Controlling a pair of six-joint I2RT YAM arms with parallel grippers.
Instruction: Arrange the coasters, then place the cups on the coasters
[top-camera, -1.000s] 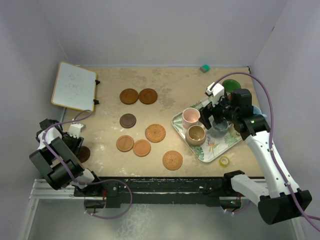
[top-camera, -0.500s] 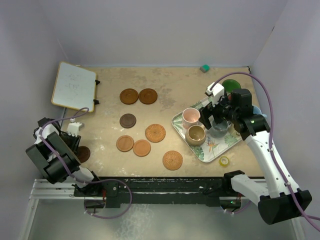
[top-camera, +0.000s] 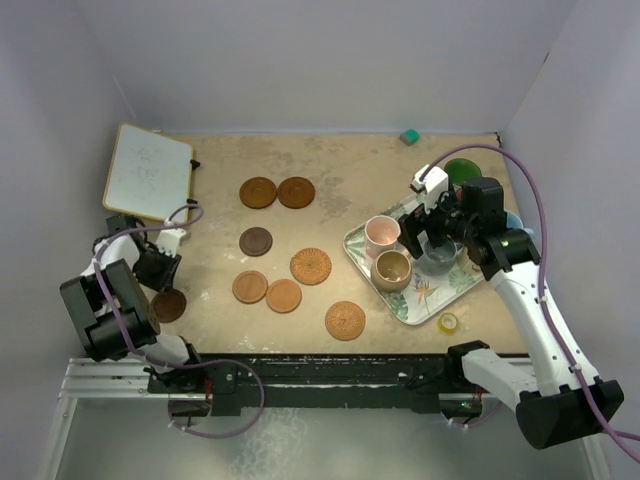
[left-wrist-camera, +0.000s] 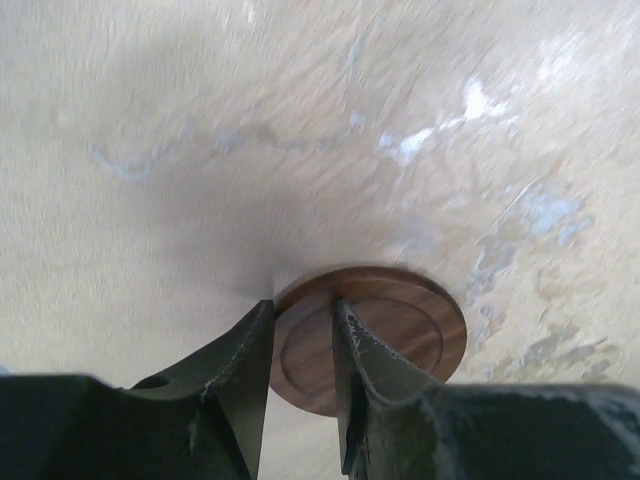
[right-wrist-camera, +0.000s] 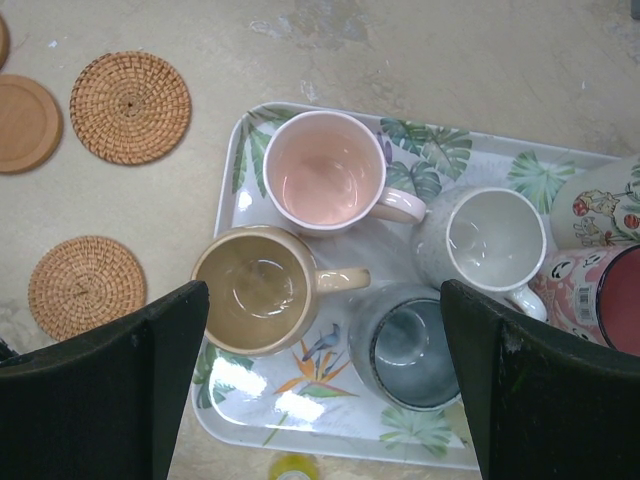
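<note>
My left gripper is closing over the far rim of a dark brown ringed coaster. That coaster lies at the table's left front, by the left gripper. Several other coasters lie mid-table: two brown, one dark, two woven and two plain tan. My right gripper hangs open above the tray, apart from the cups. The pink cup, tan cup, grey cup and slate cup stand on it.
A whiteboard lies at the back left. A yellow tape roll sits by the tray's front corner. A small teal block rests at the back edge. A green cup stands behind the tray, and a red cup at its right.
My left gripper has narrowed over the dark coaster's rim, and the left wrist has shifted slightly right. The right arm has not moved.
</note>
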